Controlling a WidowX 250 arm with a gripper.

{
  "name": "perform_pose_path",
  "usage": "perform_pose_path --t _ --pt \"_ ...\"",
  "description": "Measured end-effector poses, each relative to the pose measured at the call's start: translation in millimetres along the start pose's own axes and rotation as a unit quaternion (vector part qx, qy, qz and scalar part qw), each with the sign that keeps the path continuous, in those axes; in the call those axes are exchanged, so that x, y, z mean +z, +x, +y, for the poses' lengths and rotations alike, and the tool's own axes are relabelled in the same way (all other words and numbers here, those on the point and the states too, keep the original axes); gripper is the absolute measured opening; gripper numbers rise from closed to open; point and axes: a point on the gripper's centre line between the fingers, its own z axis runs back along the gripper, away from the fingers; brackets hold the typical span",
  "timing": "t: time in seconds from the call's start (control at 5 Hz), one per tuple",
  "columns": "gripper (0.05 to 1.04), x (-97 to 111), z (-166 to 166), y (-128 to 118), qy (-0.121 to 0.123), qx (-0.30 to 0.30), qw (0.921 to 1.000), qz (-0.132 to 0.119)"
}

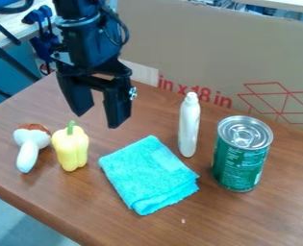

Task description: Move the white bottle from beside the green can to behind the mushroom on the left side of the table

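"While the gripper (97, 120) hangs with fingers apart, where's the yellow bell pepper (70, 149)?"

"Inboard of the table (115, 226) edge, modest gap to the folded turquoise cloth (148, 178). Upright, lobed, green-stemmed."

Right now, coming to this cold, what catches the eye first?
Probably the bright turquoise cloth, folded near the middle of the wooden table, with the green can standing to its right in the view. Next, the black gripper, hanging open and empty toward the upper left, and the yellow pepper to the left of the cloth.
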Motion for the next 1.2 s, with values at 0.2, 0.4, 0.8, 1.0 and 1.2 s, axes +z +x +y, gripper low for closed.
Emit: perform_pose_path --t 0.2,0.4,0.8,1.0,1.2 --pt "1.002 -5.5 -0.3 -0.9 -0.002 0.000 0.9999 0.010" --pt "1.002 -16.8 -1.4 32.6 0.002 -0.020 0.9998 -0.005" --pt "1.002 -11.3 -5.2 82.4 -0.001 -0.047 0.9978 -0.047" --pt "1.002 -14.7 -12.1 96.5 0.003 -0.050 0.9978 -0.044" --pt "1.002 -22.5 -21.0 105.6 0.009 -0.056 0.9979 -0.030"
